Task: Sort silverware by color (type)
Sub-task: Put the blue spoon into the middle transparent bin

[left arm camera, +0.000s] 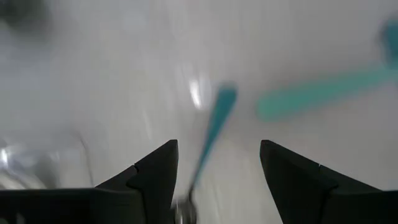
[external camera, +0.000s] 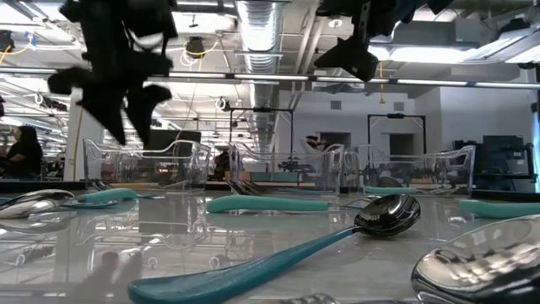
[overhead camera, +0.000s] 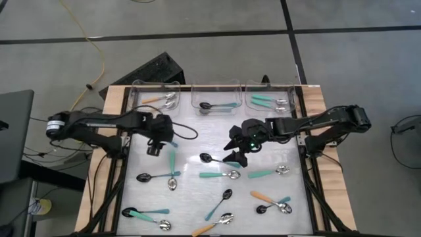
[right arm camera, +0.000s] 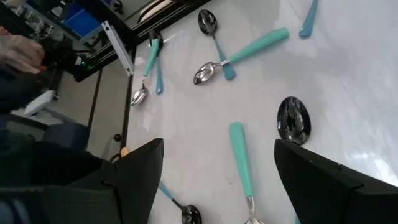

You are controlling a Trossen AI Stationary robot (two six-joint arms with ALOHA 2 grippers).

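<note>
Several spoons lie flat and scattered on the white table top: a black-bowled teal one (overhead camera: 152, 176), a silver-bowled teal one (overhead camera: 220, 175), an orange-handled one (overhead camera: 266, 197). More lie in the bins at the far edge. My left gripper (overhead camera: 154, 149) (left arm camera: 219, 168) is open above the table's left part, over a teal-handled spoon (left arm camera: 211, 134) that shows blurred between its fingers. My right gripper (overhead camera: 234, 153) (right arm camera: 217, 168) is open above the middle, over a teal-handled spoon (right arm camera: 241, 158) and beside a black bowl (right arm camera: 293, 118). In the low view both grippers hang clear of the table.
Three clear plastic bins stand along the far edge: left (overhead camera: 156, 85), middle (overhead camera: 216, 84), right (overhead camera: 271, 84), each with spoons inside. Black rails (overhead camera: 306, 164) run along the table's sides. A person's hand (right arm camera: 18, 53) shows beyond the table. Bare surface lies between the two grippers.
</note>
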